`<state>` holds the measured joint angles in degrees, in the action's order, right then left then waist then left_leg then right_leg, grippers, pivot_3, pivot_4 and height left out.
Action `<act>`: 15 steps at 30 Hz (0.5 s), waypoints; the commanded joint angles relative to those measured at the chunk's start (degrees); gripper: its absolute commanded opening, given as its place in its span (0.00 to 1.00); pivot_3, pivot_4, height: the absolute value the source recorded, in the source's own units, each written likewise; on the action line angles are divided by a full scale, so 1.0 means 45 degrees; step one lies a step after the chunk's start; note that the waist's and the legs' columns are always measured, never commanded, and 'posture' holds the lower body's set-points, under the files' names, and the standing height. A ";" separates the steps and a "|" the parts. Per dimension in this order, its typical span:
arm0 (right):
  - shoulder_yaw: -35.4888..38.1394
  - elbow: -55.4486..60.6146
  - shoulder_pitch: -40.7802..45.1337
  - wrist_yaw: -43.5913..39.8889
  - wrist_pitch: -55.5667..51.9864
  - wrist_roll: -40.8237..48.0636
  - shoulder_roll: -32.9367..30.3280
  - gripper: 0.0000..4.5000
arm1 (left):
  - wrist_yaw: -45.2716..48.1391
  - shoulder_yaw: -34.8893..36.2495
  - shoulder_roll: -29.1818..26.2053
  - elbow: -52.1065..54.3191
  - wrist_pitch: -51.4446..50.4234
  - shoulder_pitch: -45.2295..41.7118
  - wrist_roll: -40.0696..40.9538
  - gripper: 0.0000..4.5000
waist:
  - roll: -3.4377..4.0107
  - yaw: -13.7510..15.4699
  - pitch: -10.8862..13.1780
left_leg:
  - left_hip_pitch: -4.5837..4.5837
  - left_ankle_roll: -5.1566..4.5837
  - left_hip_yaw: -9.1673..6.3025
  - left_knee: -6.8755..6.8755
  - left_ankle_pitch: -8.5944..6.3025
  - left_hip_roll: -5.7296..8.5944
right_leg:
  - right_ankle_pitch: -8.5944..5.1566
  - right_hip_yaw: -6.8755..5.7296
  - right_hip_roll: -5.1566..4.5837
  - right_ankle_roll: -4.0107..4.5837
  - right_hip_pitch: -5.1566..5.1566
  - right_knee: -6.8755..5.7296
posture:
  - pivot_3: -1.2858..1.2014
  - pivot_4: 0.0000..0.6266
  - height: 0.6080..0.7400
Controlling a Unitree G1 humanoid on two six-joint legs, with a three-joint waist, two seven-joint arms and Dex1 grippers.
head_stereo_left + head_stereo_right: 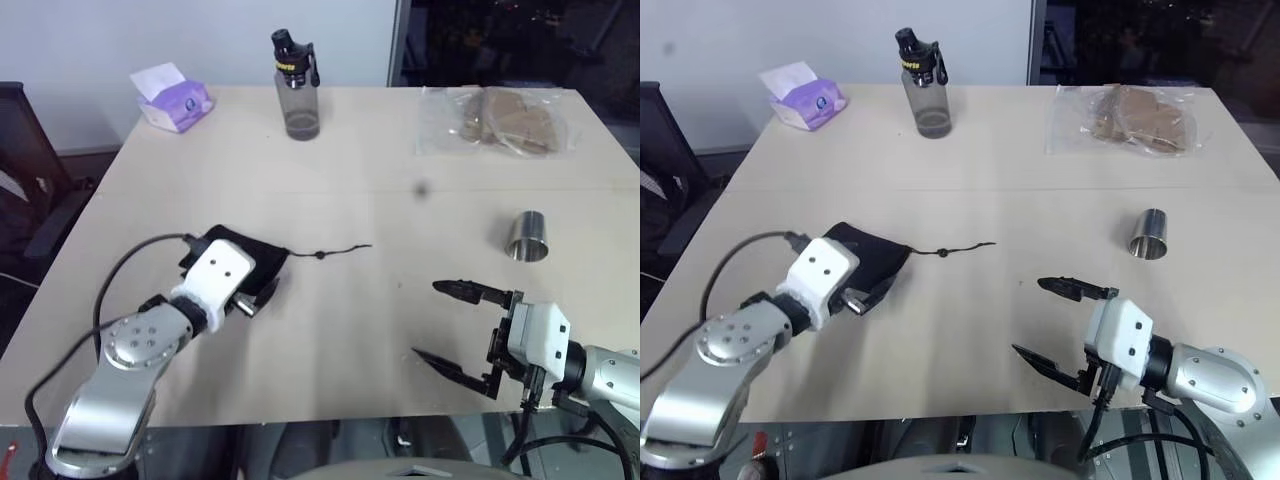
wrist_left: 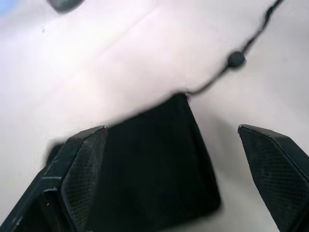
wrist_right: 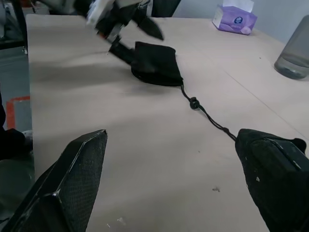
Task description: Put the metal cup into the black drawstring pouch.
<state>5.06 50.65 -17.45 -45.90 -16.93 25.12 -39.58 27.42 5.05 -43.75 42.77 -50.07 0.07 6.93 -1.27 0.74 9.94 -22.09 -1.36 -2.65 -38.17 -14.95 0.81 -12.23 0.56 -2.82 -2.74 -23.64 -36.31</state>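
Observation:
The metal cup (image 1: 527, 237), a small shiny cylinder, stands on the right half of the table (image 1: 350, 330), apart from both grippers. The black drawstring pouch (image 1: 255, 252) lies flat on the left half, with its cord and bead (image 1: 320, 254) trailing to the right. My left gripper (image 2: 171, 131) hovers open over the pouch (image 2: 159, 179), one finger on each side of it, and its white housing covers part of the fabric. Near the front edge my right gripper (image 1: 432, 320) is open and empty, pointing left toward the pouch (image 3: 157, 63), below and left of the cup.
A grey water bottle (image 1: 297, 85) with a black cap and a purple tissue pack (image 1: 172, 98) stand at the back left. A clear plastic bag (image 1: 497, 120) with tan contents lies at the back right. A dark chair (image 1: 25, 170) stands off the table's left side.

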 commanded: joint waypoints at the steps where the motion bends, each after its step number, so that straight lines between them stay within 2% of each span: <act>1: 0.0068 0.0173 -0.0017 -0.0025 0.0354 -0.0061 -0.0081 0.98 | -0.0188 -0.1254 -0.0648 0.0634 -0.2170 -0.1361 -0.0271 1.00 | -0.0001 -0.0038 0.0001 | 0.0001 0.0000 0.0002 0.0000 0.0000 0.0000 | 0.0002 0.0004 0.0003 -0.0004 -0.0001 -0.0001 | 0.52 0.24 1.00; 7: 0.0063 0.0281 -0.0237 0.0005 0.0402 -0.0072 -0.0103 0.98 | -0.0785 -0.3222 -0.1269 0.0888 -0.4827 -0.3341 -0.0612 1.00 | -0.0006 -0.0021 0.0006 | -0.0001 0.0000 0.0002 0.0002 0.0000 -0.0001 | 0.0027 0.0009 0.0009 -0.0047 -0.0004 -0.0002 | 0.52 0.24 1.00; 15: 0.0078 0.0353 -0.0416 0.0082 0.0431 -0.0086 -0.0147 0.98 | -0.1393 -0.3820 -0.1586 0.0862 -0.6498 -0.4018 -0.0674 1.00 | -0.0008 -0.0001 0.0007 | -0.0002 0.0000 -0.0003 0.0002 0.0000 -0.0002 | 0.0024 0.0007 0.0006 -0.0042 -0.0004 -0.0003 | 0.52 0.24 1.00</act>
<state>4.90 50.48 -19.33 -45.82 -15.92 24.52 -40.09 22.18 -11.92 -50.07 44.67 -78.38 -17.19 4.84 -1.31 0.74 9.97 -22.10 -1.35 -2.66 -38.16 -14.95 0.80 -12.13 0.60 -2.80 -2.93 -23.66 -36.32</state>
